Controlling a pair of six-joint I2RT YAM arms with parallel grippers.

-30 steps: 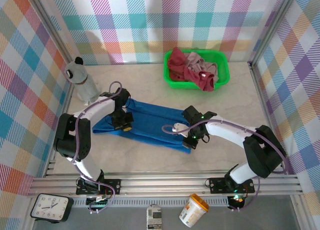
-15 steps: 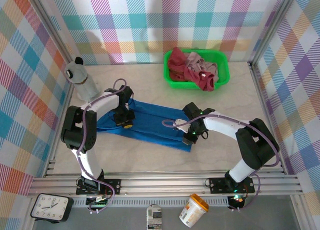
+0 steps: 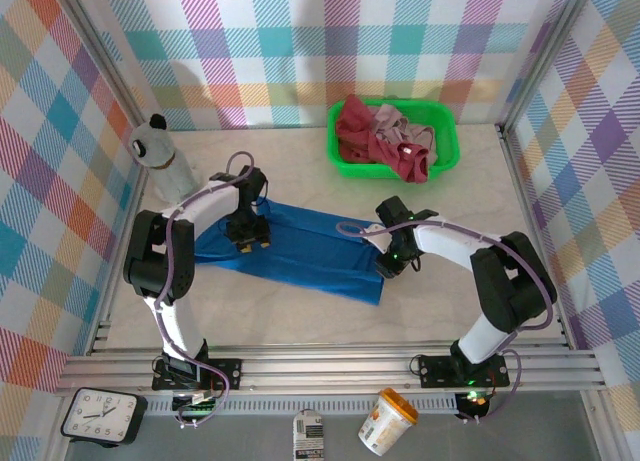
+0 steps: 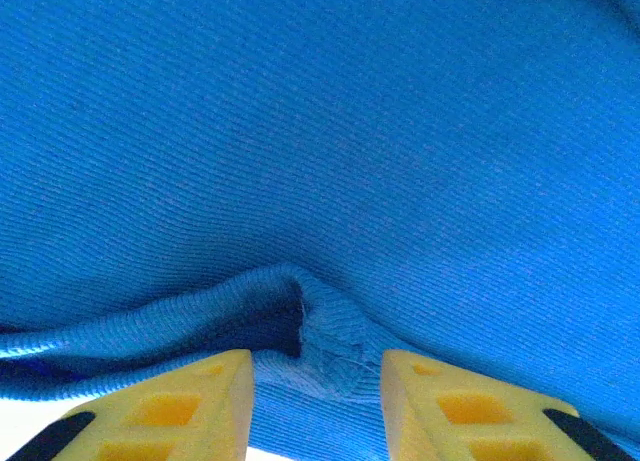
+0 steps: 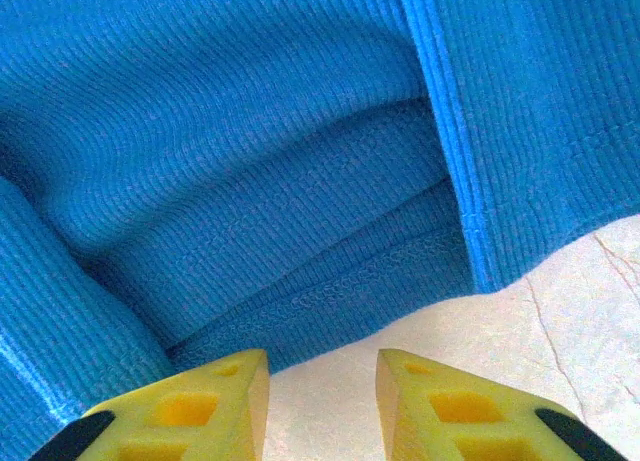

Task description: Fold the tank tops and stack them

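Observation:
The royal blue tank top point(image 3: 300, 253) lies folded into a long strip across the middle of the table. My left gripper point(image 3: 250, 243) hovers over its left part, open, with a small pucker of blue cloth point(image 4: 330, 331) lying loose between the yellow fingertips point(image 4: 315, 366). At the strip's right end my right gripper point(image 3: 386, 265) stands open over bare marble, just off the layered blue hem point(image 5: 330, 281), nothing between its fingers point(image 5: 322, 366). The dark red tank top point(image 3: 355, 126) and the pale pink one point(image 3: 392, 131) lie crumpled in the green basket point(image 3: 446, 146).
A panda-topped bottle point(image 3: 162, 163) stands at the back left, close to the left arm. The basket sits against the back wall. Plaid walls close in three sides, and a metal rail point(image 3: 330, 361) runs along the near edge.
Both grippers have opened and let go of the blue tank top, which now lies flatter. The left gripper has shifted slightly toward the back, the right toward the strip's right end.

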